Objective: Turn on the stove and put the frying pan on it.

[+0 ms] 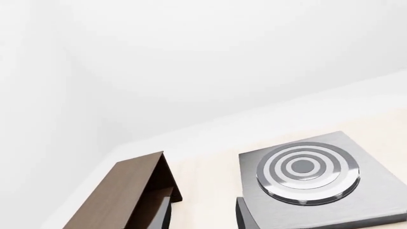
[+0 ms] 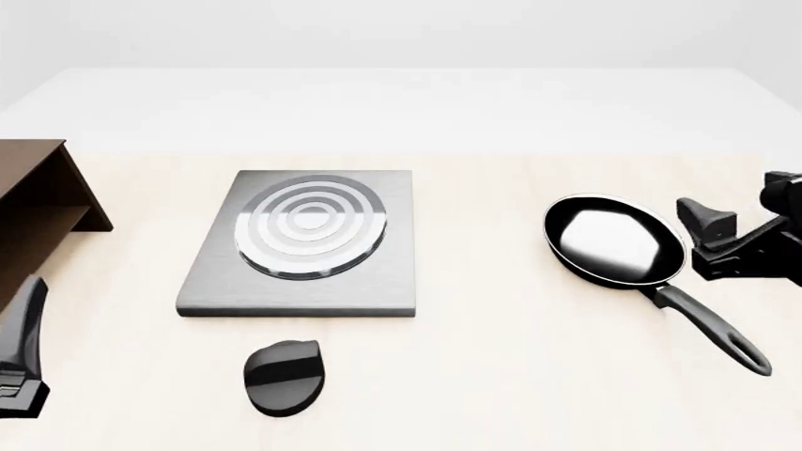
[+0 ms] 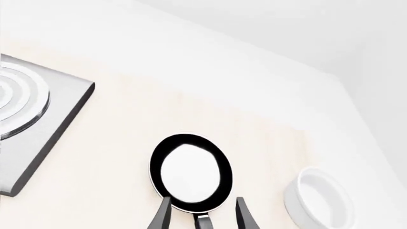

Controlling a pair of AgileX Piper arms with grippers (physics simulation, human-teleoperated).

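Observation:
The stove's grey plate with silver rings (image 2: 307, 246) lies left of centre; it also shows in the left wrist view (image 1: 305, 174) and the right wrist view (image 3: 28, 119). Its black oval knob (image 2: 285, 376) lies in front of it. The black frying pan (image 2: 617, 240) sits on the table at the right, its handle (image 2: 708, 327) pointing to the near right. My right gripper (image 2: 701, 246) is open just right of the pan. In the right wrist view its fingers (image 3: 162, 215) stand either side of the handle's root by the pan (image 3: 190, 172). My left gripper (image 2: 23, 362) is at the near left edge, its jaws open.
A dark brown wooden shelf (image 2: 40, 211) stands at the far left, also in the left wrist view (image 1: 127, 193). A white bowl (image 3: 318, 196) sits beyond the pan on the right, seen only in the right wrist view.

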